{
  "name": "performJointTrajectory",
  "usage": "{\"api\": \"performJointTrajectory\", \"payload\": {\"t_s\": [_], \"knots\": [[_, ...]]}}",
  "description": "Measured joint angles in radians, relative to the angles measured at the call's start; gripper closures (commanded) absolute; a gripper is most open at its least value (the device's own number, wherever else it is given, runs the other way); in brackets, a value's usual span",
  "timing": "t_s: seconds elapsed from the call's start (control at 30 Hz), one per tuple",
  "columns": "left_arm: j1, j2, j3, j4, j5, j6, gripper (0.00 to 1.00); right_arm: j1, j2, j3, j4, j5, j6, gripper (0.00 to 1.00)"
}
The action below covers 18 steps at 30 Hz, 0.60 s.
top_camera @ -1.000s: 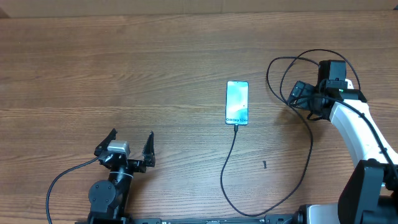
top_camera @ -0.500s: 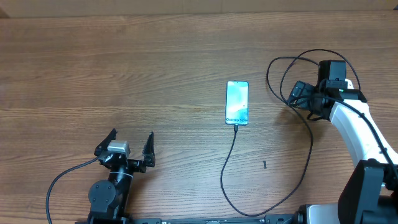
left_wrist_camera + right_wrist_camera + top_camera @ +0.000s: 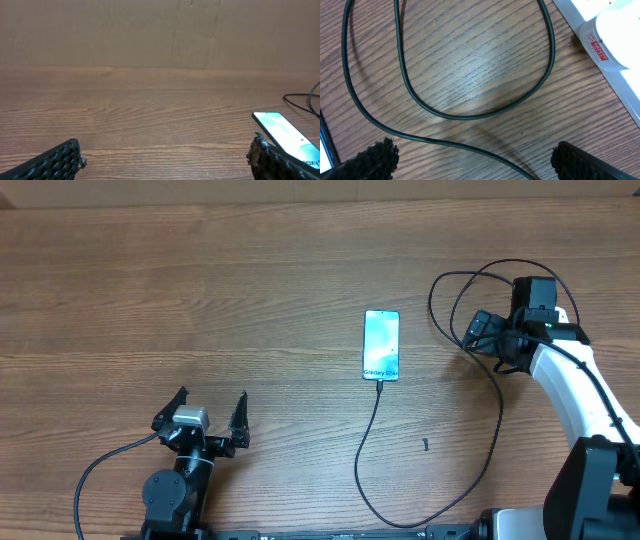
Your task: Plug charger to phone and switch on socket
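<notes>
Looping beside the socket (image 3: 600,45), the charger (image 3: 470,115) lies under the spread right fingers (image 3: 375,156).

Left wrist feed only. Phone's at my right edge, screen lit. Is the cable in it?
Observer: Overhead: the charger runs to the phone's near end. It looks plugged in, but it's too small to be sure.
Operator: right tool?
Observer: Open, over the charger's loops right of the phone, holding nothing.
Operator: socket?
Observer: Right wrist shows only its edge beside a loop; no switch in view.
</notes>
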Motion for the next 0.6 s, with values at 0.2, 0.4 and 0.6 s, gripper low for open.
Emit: {"api": "performJointTrajectory", "payload": {"t_s": [0.2, 0.4, 0.6], "knots": [[0.000, 0.000, 0.000, 0.000, 0.000, 0.000, 0.00, 0.000, -0.032, 0.000, -0.002, -0.001, 0.000, 0.00], [0.000, 0.000, 0.000, 0.000, 0.000, 0.000, 0.00, 0.000, -0.180, 0.000, -0.001, 0.000, 0.000, 0.00], [0.000, 0.000, 0.000, 0.000, 0.000, 0.000, 0.00, 0.000, -0.296, 0.000, 0.000, 0.000, 0.000, 0.00]]}}
